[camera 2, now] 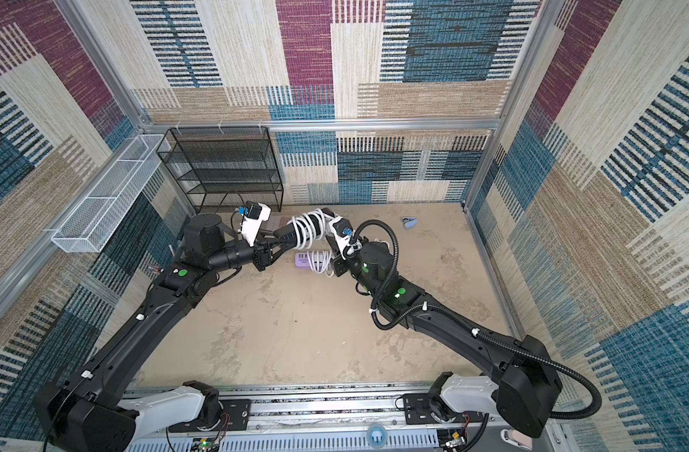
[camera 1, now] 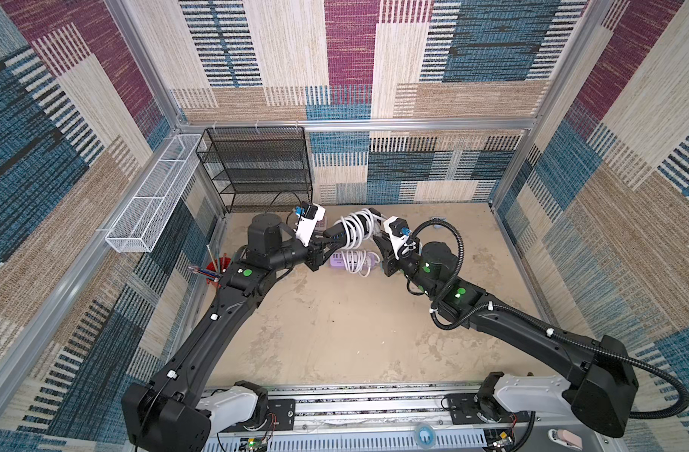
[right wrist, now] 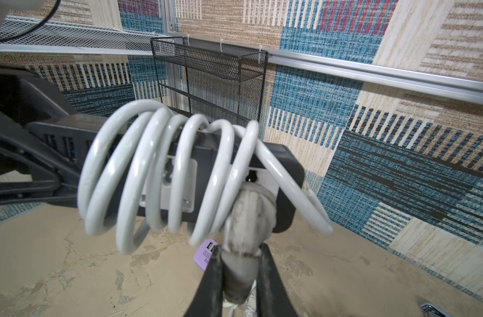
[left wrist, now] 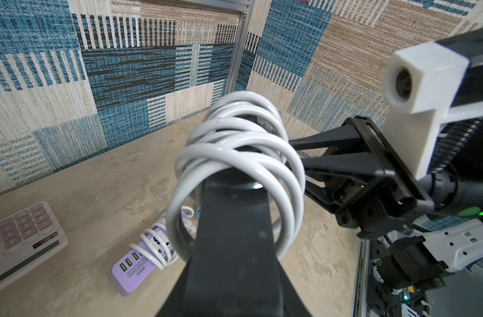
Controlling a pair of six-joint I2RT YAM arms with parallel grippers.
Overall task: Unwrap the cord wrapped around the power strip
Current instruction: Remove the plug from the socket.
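Black power strip (right wrist: 285, 157) aloft, lengthwise left-right

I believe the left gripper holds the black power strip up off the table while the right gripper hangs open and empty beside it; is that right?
Not quite. The right gripper is not open and empty: it is shut on the plug of the white cord, as the right wrist view shows. The left gripper does hold the black power strip up off the table.
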